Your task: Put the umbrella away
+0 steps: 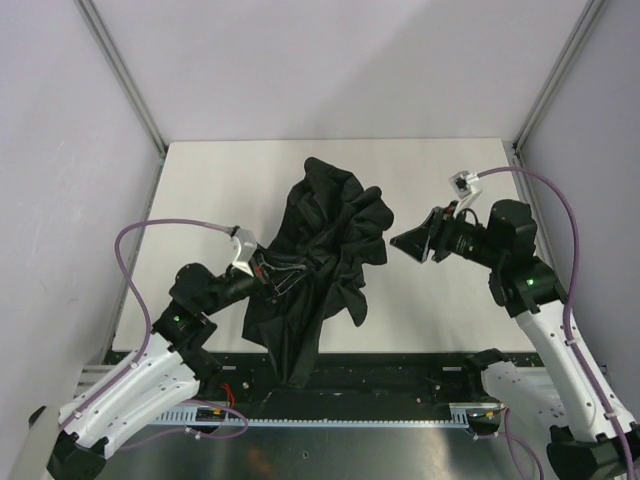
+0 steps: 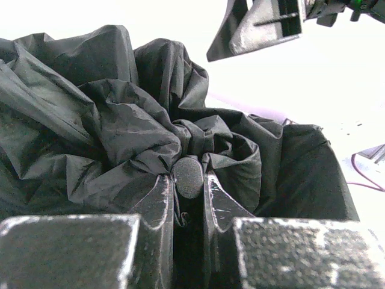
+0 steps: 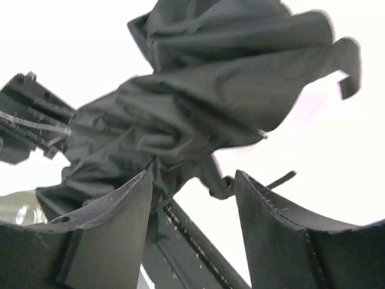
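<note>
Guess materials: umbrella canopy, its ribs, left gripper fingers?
Umbrella canopy: thin synthetic weave, nylon-like, black, faint sheen; sharp fine creases. Ribs: thin wire, probably metal, pale glints. Left gripper fingers: hard black plastic probably, matte, scuffed whitish.

The top view looks down from above and behind the arm bases, far enough back to take in the whole table (image 1: 200,180), the left gripper (image 1: 268,278) and the right gripper (image 1: 412,243). The left wrist view sits very close, sighting along its own fingers (image 2: 157,208) rightward into the umbrella (image 2: 102,132), with the other gripper at its top edge. The right wrist view faces left between its own fingers (image 3: 114,229), a little farther from the same fabric. All three views share the umbrella.
</note>
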Available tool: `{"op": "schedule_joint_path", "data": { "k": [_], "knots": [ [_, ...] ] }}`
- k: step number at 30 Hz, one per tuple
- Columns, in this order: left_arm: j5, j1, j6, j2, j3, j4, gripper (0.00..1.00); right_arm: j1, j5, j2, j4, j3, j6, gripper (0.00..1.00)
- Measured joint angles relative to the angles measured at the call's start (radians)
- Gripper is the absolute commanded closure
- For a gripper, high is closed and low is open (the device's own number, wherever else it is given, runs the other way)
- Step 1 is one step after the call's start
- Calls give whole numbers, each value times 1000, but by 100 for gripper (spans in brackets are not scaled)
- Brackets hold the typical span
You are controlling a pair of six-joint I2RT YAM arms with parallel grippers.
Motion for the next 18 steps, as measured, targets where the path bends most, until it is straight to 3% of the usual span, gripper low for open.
{"op": "schedule_joint_path", "data": {
  "k": [3, 10, 13, 18],
  "knots": [
    [-4, 0, -7, 7, 0, -3, 100, -95, -55, 43, 49, 6, 22, 62],
    [-6, 0, -56, 47, 18, -41, 100, -121, -61, 283, 303, 34, 92, 71],
    [-7, 0, -93, 76, 32, -51, 100, -45, -39, 393, 375, 83, 111, 70],
    [-1, 0, -154, 166, 92, -59, 100, 227, 8, 511, 435, 113, 127, 69]
  ]
}}
